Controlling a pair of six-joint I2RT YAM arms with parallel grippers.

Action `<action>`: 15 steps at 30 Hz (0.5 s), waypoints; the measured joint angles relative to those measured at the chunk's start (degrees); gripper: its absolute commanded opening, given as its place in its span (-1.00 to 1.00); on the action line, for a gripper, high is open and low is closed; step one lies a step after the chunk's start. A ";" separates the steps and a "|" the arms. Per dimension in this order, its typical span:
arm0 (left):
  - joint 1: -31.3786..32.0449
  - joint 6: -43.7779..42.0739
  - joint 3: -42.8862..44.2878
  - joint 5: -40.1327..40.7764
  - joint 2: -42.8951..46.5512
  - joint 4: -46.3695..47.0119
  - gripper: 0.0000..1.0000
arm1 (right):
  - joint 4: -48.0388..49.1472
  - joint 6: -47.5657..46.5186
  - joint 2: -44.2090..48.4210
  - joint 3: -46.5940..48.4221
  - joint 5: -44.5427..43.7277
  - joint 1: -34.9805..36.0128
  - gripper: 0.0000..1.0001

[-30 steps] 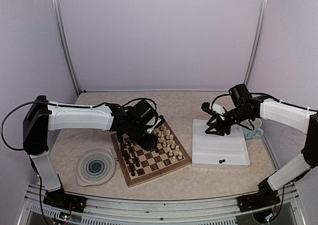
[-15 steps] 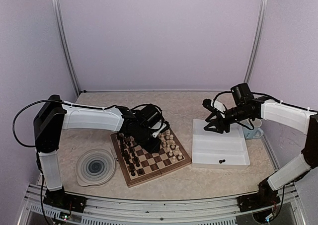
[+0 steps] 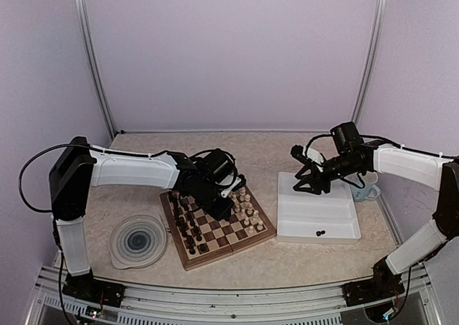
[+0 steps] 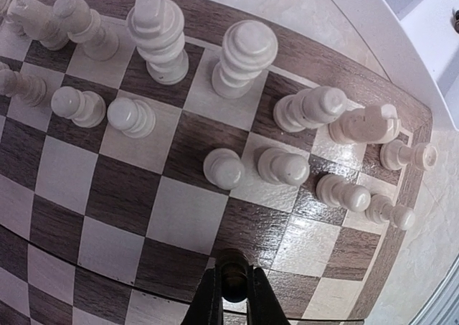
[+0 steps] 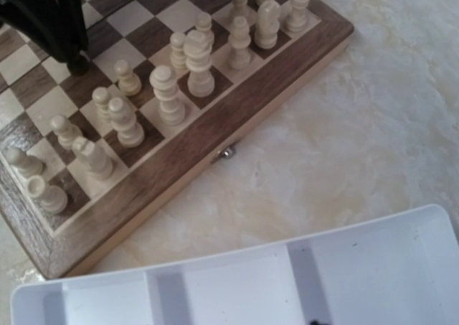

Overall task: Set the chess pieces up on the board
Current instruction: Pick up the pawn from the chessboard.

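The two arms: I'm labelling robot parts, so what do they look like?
The left arm and right arm have white shell links, black joints and black bases. Thin black cables loop along each. The left tool and right tool are mostly black.

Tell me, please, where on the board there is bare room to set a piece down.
The middle squares of the board are bare, between the cream pieces along its right side and the dark pieces along its left. Both those edge rows are crowded, and the left tool hangs over the middle gripping a dark piece.
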State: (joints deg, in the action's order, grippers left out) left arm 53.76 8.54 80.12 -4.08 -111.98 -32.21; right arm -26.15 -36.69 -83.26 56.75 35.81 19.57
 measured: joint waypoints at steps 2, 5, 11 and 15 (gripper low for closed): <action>-0.57 0.04 0.00 -0.02 0.63 -0.90 -0.93 | 0.00 -0.09 -0.24 0.00 0.00 0.00 -0.06; -2.91 0.22 -0.13 0.48 3.02 -1.92 -0.93 | -0.04 -0.13 -0.63 0.00 -0.02 0.00 -0.06; -12.46 0.37 -3.63 2.10 12.85 -2.23 -0.93 | -0.07 -0.37 -0.94 0.00 -0.04 0.00 -0.06; -16.81 0.07 -5.31 2.89 15.37 -2.54 -0.93 | -0.07 -0.52 -1.31 0.00 -0.02 0.00 -0.06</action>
State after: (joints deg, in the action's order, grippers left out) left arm 36.95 8.60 74.81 -1.19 -96.62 -34.74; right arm -26.22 -37.21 -84.58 56.75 35.79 19.57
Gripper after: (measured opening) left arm 0.097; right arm 0.470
